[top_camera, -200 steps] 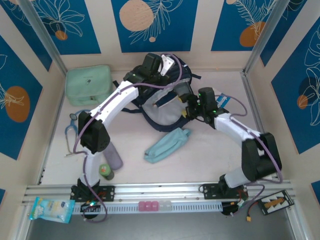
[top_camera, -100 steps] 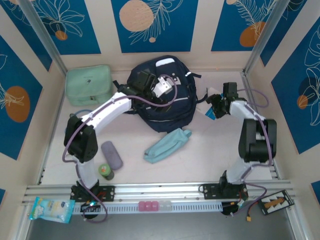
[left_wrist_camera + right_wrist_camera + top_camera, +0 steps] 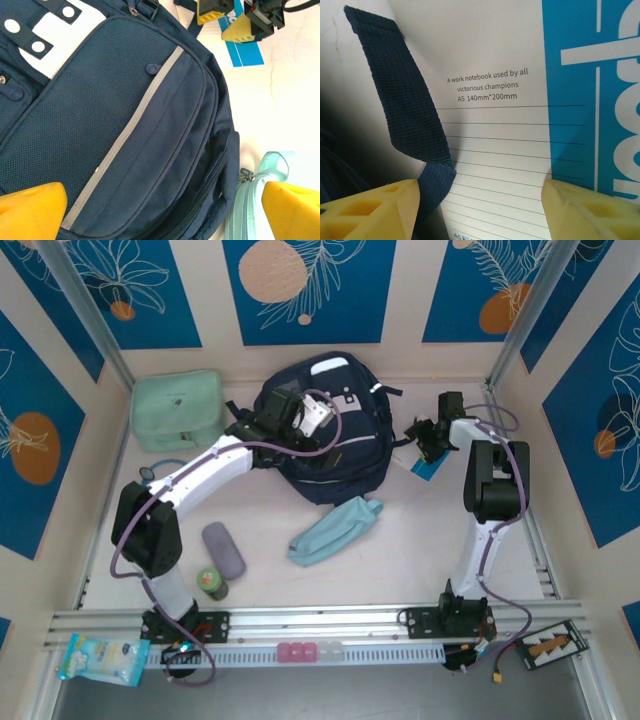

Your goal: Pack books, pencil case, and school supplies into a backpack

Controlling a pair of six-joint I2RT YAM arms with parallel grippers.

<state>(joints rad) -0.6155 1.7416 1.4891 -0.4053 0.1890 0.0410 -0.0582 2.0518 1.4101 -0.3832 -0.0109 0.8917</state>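
Began far left of the backpack (image 3: 345, 465): noted the mint-green bag (image 3: 178, 410) by the wall, unmoved. Found the greyish-purple supplies case (image 3: 223, 550) and the green bottle (image 3: 211, 582) nearer than the backpack's left corner, unmoved over the last second and not yet packed. Saw the left gripper (image 3: 162, 207) poised over the backpack's front pocket, jaws thrown wide with nothing between. Recalled it clamped on the bag's mouth a second earlier, holding that mouth up and open. Saw the backpack dropped flat as a result, pale lining gone from sight, opening fallen shut. Found the light-blue pencil case (image 3: 335, 530) just nearer than the backpack's lower edge, left out on the table, its zip pull close to the hem in the left wrist view. Right of the backpack, found the right gripper (image 3: 484, 210) swung clear of the opening, jaws partly spread and pinching nothing. Saw it poised above a white-and-blue notebook (image 3: 520, 125) lying half under a backpack strap (image 3: 415, 125). Judged the notebook the likely next pick, and judged a fresh lift of the mouth necessary before any further packing.
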